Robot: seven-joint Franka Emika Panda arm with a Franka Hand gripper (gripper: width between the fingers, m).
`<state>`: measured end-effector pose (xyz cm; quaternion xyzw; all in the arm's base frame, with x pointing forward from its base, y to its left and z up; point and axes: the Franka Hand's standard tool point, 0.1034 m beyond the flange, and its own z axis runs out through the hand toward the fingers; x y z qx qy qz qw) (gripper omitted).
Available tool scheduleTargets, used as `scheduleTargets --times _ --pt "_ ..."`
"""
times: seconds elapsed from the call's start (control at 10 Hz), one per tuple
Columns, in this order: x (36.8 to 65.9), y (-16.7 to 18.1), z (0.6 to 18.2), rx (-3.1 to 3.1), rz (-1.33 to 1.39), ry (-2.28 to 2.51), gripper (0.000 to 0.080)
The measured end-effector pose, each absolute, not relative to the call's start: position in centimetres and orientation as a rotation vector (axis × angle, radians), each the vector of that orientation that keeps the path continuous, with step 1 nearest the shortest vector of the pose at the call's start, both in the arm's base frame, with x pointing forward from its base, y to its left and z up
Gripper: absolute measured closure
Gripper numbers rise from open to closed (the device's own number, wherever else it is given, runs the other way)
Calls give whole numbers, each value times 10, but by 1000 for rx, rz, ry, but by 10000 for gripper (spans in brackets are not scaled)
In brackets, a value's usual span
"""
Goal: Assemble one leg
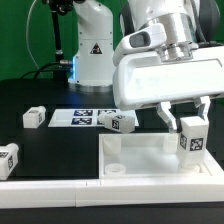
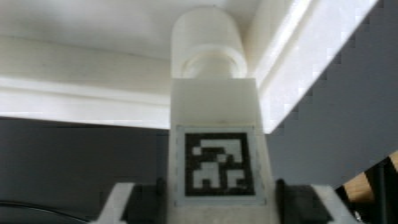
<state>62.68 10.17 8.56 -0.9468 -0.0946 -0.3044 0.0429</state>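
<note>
Step in hand: carrying one leg to the tabletop for seating.

- The gripper [image 1: 188, 128] pinches the leg [image 1: 191, 140]. The fingers are closed on its two opposite sides, and one tagged face shows between them.
- Wrist view: the leg [image 2: 217, 120] runs straight out from between the fingers. Its tag is close to them and its rounded end is farthest away, pointing at pale tabletop surface.
- The tabletop [image 1: 125, 150] lies directly under the fingers. The leg hangs upright over its near corner, on the exterior view's right.
- Cannot tell whether the leg's lower end touches the tabletop or only hovers. The socket itself is hidden.
- A loose leg [image 1: 122, 122] lies well apart from the fingers, next to the marker board [image 1: 82, 117].

Judgement: the grasp is done and insertion is not.

Next move: line the rounded end up with the corner socket, keep the leg vertical, lower it, then probably twist it home. A tilted leg could jam on the socket rim.
</note>
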Motion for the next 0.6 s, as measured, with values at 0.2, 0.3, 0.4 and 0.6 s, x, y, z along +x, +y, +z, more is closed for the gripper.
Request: scheduleTargets --times 0.2,0.3,0.4,0.6 --pt "627 103 85 -2894 -934 -288 514" --pt "627 105 85 -2893 -935 -292 514" --pt "627 105 85 -2892 -935 -292 514" --pt "627 105 85 -2893 -934 -293 514"
